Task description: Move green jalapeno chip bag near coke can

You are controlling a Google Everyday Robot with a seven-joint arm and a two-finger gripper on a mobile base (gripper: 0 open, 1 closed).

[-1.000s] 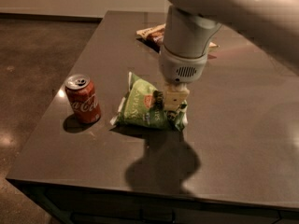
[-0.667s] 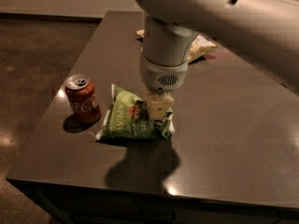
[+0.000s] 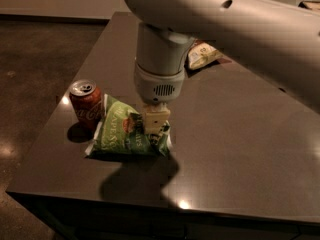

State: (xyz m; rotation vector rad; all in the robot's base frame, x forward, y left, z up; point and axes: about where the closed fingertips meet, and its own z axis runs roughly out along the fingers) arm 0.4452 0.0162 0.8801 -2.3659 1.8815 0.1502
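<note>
The green jalapeno chip bag (image 3: 122, 132) lies on the dark table, its left edge touching or almost touching the coke can (image 3: 85, 104), which stands upright near the table's left edge. My gripper (image 3: 154, 129) points straight down over the right part of the bag and is opening. The big white arm fills the top of the view and hides the table behind it.
A brown-and-white chip bag (image 3: 202, 55) lies at the back of the table (image 3: 240, 149), partly behind my arm. The table's left edge runs close beside the can, and its front edge lies below the bag. Dark floor lies to the left.
My gripper has moved left with the green bag in it, from a clear gap away from the can to right beside it.
</note>
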